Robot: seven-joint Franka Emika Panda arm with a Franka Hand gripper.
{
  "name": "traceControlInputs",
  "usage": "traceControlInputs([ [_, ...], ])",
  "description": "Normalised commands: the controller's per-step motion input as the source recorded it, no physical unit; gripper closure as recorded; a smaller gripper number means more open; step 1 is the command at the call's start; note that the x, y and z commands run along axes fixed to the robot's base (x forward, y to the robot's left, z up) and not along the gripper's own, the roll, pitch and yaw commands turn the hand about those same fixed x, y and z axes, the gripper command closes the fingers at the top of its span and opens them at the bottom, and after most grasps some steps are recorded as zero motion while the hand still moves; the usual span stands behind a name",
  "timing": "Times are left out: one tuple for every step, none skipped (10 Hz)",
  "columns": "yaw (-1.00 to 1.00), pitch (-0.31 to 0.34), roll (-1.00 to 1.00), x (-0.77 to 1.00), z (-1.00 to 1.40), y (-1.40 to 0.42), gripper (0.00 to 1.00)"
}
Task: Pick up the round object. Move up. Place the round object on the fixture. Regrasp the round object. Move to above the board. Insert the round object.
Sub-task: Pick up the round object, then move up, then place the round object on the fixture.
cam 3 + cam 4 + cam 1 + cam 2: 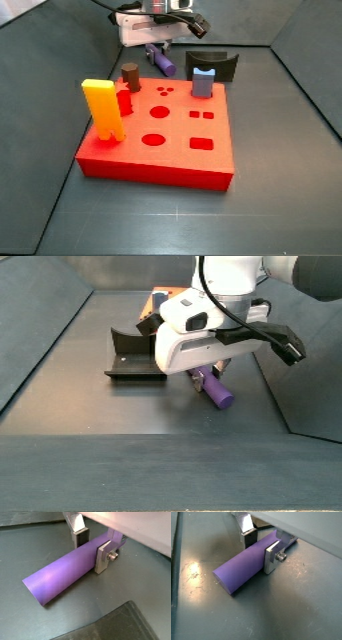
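Note:
The round object is a long purple rod (60, 577) lying on its side on the dark floor, also seen in the other wrist view (241, 567). In a side view it lies behind the red board (181, 128), left of the fixture (214, 62); another side view shows the rod (217, 393) right of the fixture (131, 356). My gripper (91, 551) is down at the floor. Its two silver fingers straddle the rod near one end and both pads rest against its sides, as the other wrist view (260, 552) also shows. The gripper also shows in both side views (160, 45) (207, 374).
On the board stand a tall yellow block (100, 108), a short dark-brown peg (131, 76) and a blue-grey notched peg (202, 82). Round and square holes show in the board's top. Dark sloping walls ring the floor. A dark plate edge (127, 624) lies near the rod's free end.

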Motion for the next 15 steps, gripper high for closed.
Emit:
traceControlInputs([
  [0.00, 0.000, 0.00, 0.00, 0.00, 0.00, 1.00],
  [0.00, 0.000, 0.00, 0.00, 0.00, 0.00, 1.00],
  [0.00, 0.000, 0.00, 0.00, 0.00, 0.00, 1.00],
  [0.00, 0.000, 0.00, 0.00, 0.00, 0.00, 1.00],
  [0.00, 0.000, 0.00, 0.00, 0.00, 0.00, 1.00],
  [0.00, 0.000, 0.00, 0.00, 0.00, 0.00, 1.00],
  [0.00, 0.000, 0.00, 0.00, 0.00, 0.00, 1.00],
  [0.00, 0.000, 0.00, 0.00, 0.83, 0.00, 1.00],
  [-0.03, -0.020, 0.00, 0.03, 0.80, -0.07, 1.00],
  [-0.04, -0.009, 0.04, 0.01, 0.64, -0.06, 1.00],
  [-0.03, 0.026, 0.06, -0.01, 0.45, -0.02, 1.00],
  [-0.03, 0.052, 0.08, -0.01, 0.32, -0.01, 1.00],
  [-0.03, 0.069, 0.09, -0.01, 0.22, -0.01, 1.00],
  [0.00, 0.000, 0.00, 0.00, 1.00, 0.00, 1.00],
  [0.01, 0.005, 0.00, 0.00, 1.00, 0.00, 1.00],
])
